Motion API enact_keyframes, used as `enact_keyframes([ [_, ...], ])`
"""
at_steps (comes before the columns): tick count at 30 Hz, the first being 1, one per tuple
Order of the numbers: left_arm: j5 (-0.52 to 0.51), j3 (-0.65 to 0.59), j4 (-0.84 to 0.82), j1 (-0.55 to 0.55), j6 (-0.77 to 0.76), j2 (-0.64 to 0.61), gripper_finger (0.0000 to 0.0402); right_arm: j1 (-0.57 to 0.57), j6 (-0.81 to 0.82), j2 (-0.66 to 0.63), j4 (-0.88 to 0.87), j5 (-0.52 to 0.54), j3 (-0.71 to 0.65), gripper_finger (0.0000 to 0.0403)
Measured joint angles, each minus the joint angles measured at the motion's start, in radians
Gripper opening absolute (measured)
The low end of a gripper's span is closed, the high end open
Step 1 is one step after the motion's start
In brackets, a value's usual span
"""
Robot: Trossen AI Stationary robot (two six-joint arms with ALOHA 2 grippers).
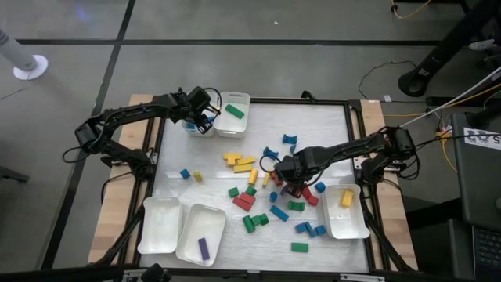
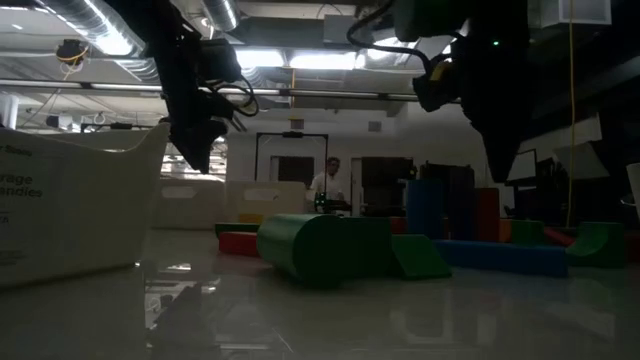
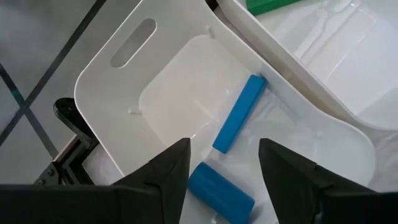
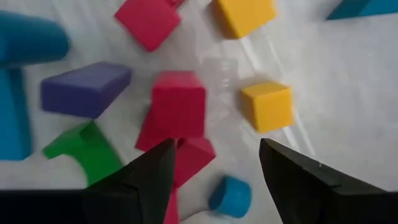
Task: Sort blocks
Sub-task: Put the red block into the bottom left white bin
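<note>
Many small blocks [image 1: 258, 188] in red, yellow, blue and green lie scattered on the white table top. My left gripper [image 1: 200, 119] hangs open over a white tray [image 3: 124, 81] at the far left. A blue bar [image 3: 239, 115] and a blue cylinder [image 3: 221, 194] lie flat on that tray's floor, the cylinder between my fingers in the left wrist view [image 3: 224, 177]. My right gripper [image 1: 291, 185] is open above the pile [image 4: 214, 171], over a red block [image 4: 179, 104] with a yellow cube [image 4: 267, 106] beside it. A purple block [image 4: 84, 87] and a green arch [image 4: 87, 152] lie close by.
A tray with a green block [image 1: 233, 110] stands beside the blue one. Two white trays [image 1: 160, 225] sit at the near left, one holding a purple block [image 1: 203, 249]. A tray with a yellow block [image 1: 347, 198] sits at the near right. Bare table lies around [image 1: 313, 125].
</note>
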Motion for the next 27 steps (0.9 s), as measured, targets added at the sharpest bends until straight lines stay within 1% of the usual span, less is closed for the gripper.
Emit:
enact_keyframes([
  [8, 0.0, 0.0, 0.0, 0.0, 0.0, 0.0, 0.018, 0.0, 0.0, 0.0, 0.066, -0.045, 0.0, 0.0234],
  [15, 0.0, 0.0, 0.0, 0.0, 0.0, 0.0, 0.018, 0.0, 0.0, 0.0, 0.078, -0.01, 0.0, 0.0234],
  [19, 0.0, 0.0, 0.0, 0.0, 0.0, 0.0, 0.018, 0.0, 0.0, 0.0, 0.086, -0.01, 0.0, 0.0234],
  [27, 0.0, 0.0, 0.0, 0.0, 0.0, 0.0, 0.018, 0.0, -0.001, 0.002, 0.208, -0.005, -0.091, 0.0234],
])
